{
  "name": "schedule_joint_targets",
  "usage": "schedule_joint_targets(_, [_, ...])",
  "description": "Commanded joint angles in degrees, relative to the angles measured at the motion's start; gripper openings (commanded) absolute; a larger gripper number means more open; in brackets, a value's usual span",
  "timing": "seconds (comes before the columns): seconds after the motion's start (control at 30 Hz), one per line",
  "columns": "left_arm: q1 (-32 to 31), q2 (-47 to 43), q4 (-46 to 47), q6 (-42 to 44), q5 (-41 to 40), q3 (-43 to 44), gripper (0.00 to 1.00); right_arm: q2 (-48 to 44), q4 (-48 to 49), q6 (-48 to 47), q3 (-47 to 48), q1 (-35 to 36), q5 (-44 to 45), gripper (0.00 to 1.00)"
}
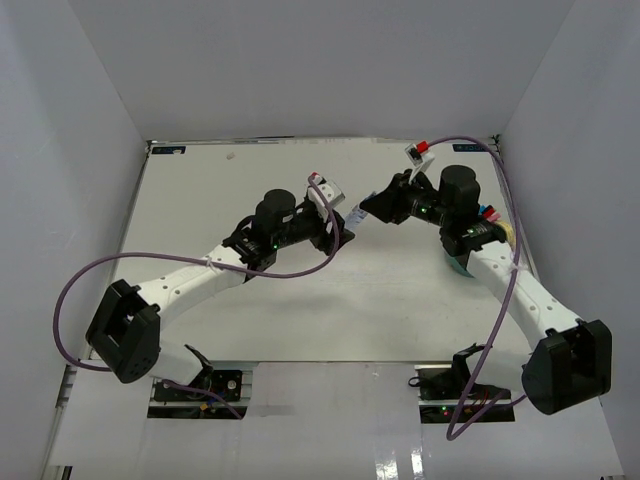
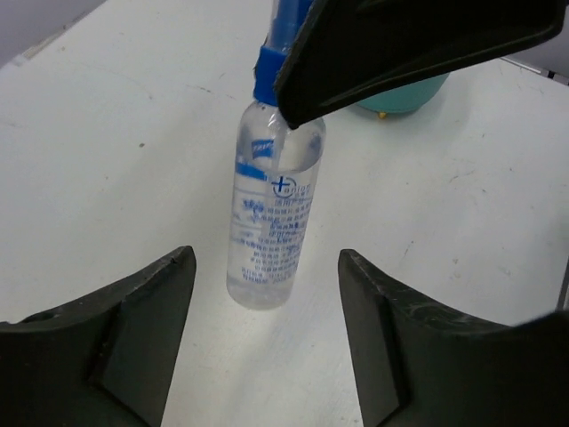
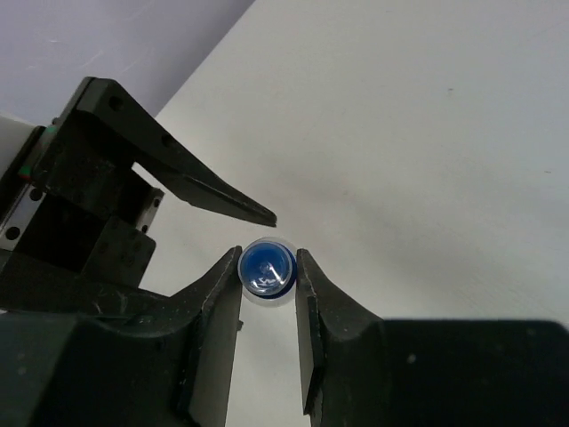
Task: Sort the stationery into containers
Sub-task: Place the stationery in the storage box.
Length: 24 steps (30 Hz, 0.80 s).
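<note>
The right jaws are clamped on the blue cap of the small clear bottle, one finger pressed to each side of it, seen end-on from the right wrist. The bottle is held at a slant with its printed label facing the left wrist camera. Its base is clear of the white worktop. The left jaws stand wide, holding nothing, and their dark fingers flank the bottle at its 7 and 5 o'clock, apart from the glassy body. From the right wrist, one left fingertip points in at the cap's 11 o'clock, close but not touching. From above, the bottle lies just off the worktop's middle, toward 1 o'clock, between the two arms. The teal bowl sits behind the bottle at its 1 o'clock. In the overhead view it lies at 3 o'clock, mostly hidden under the right arm, with coloured pen caps showing beside it.
</note>
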Motion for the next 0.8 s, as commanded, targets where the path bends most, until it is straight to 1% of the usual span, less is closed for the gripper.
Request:
schedule_joint_targets(0.0, [-0.1,1.2,-3.5,-3.5,-2.7,4.1,0.78,-3.9,-5.2,-8.2,1.0,-1.0,10.7,0.08])
schedule_joint_targets(0.03, [-0.1,1.3,-4.3,-5.4,-3.2,4.5,0.82,-5.3,-6.7,-9.5,1.0,-1.1,15.7,0.08])
schedule_joint_targets(0.07, [-0.1,1.4,-4.7,-6.0,-3.8,4.6,0.86,-6.0,-7.5,-10.7,1.2,-1.5,18.5,0.08])
schedule_joint_targets(0.1, [-0.1,1.2,-5.1,-7.0,-4.9,4.7,0.92,-6.7,-10.9,-13.0,1.3,-2.1,21.1,0.08])
schedule_joint_targets(0.13, [-0.1,1.2,-6.1,-7.4,-5.6,5.2,0.95,-8.0,-12.4,-14.2,1.4,-2.4,23.9,0.08])
schedule_joint_targets(0.17, [-0.1,1.1,-6.9,-7.9,-6.2,5.4,0.96,-8.6,-13.7,-15.3,1.6,-2.7,29.4,0.08])
schedule_joint_targets(0.23, [-0.1,0.8,-9.6,-9.3,-8.7,6.9,0.98,-10.4,-17.2,-18.2,2.0,-3.9,35.5,0.08])
schedule_joint_targets(0.27, [-0.1,0.7,-11.8,-9.6,-9.7,7.4,0.98,-11.0,-18.1,-19.2,2.0,-4.2,42.1,0.08])
schedule_joint_targets(0.3, [0.2,0.4,-13.0,-10.0,-12.5,7.7,0.98,-11.5,-18.9,-20.1,1.7,-5.0,45.0,0.08])
schedule_joint_targets(0.33, [0.5,0.1,-16.0,-10.9,-13.7,8.6,0.98,-12.7,-20.0,-21.6,1.4,-5.4,47.9,0.08])
schedule_joint_targets(0.37, [0.9,0.0,-17.4,-11.5,-14.8,9.0,0.98,-13.4,-20.5,-22.1,1.2,-5.8,52.7,0.08])
schedule_joint_targets(0.43, [2.8,-0.7,-22.2,-13.4,-17.3,10.2,0.98,-14.9,-21.5,-22.7,0.9,-7.1,57.8,0.08])
schedule_joint_targets(0.47, [4.0,-1.1,-23.5,-14.0,-17.5,10.3,0.98,-15.4,-21.9,-22.7,0.8,-7.6,59.4,0.08])
schedule_joint_targets(0.5, [6.5,-1.5,-24.6,-14.6,-17.5,10.2,0.98,-15.8,-22.2,-22.7,0.6,-8.4,60.6,0.08])
schedule_joint_targets(0.57, [9.8,-2.9,-27.1,-16.2,-17.4,8.8,0.98,-17.1,-22.6,-24.8,-0.1,-9.4,63.4,0.08])
schedule_joint_targets(0.67, [17.8,-5.5,-28.0,-18.0,-17.2,6.1,0.98,-18.2,-23.1,-24.9,-0.4,-11.4,64.8,0.08])
schedule_joint_targets(0.77, [20.9,-7.9,-26.9,-18.8,-17.7,2.4,0.98,-19.0,-23.1,-25.1,-0.4,-13.1,66.1,0.08])
